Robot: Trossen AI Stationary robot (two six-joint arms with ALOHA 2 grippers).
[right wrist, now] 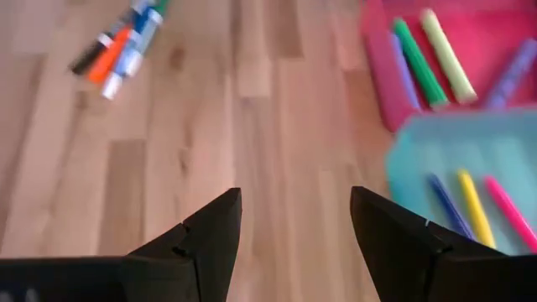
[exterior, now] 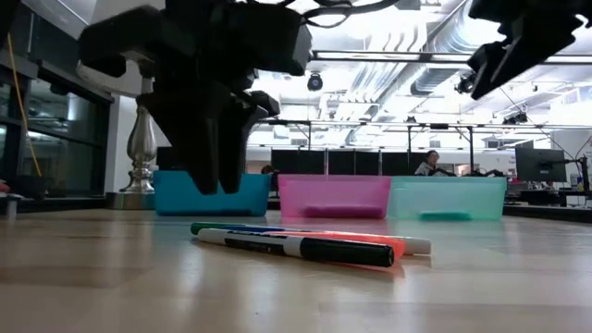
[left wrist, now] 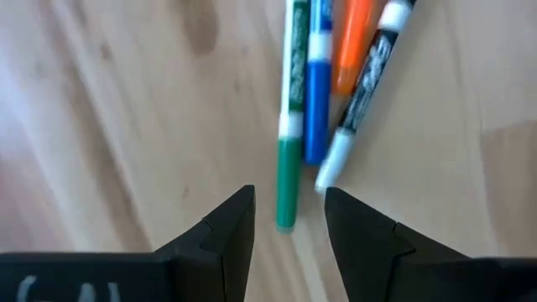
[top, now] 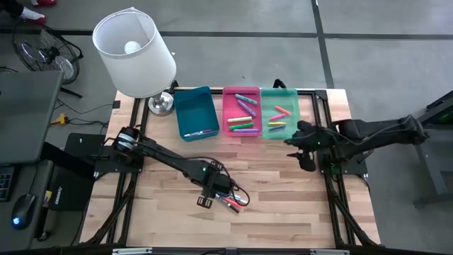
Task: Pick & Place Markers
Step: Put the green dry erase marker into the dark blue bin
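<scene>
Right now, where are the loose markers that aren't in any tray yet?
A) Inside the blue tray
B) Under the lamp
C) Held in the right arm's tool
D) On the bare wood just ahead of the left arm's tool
D: the loose markers lie together on the wood in front of the left tool, whose open fingers frame the green one in its wrist view.

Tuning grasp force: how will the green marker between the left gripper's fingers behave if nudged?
The green marker looks round and thin, so it probably rolls. It lies against the blue marker, which may shift too. Likely stiff and light; the open left gripper straddles its tip.
</scene>
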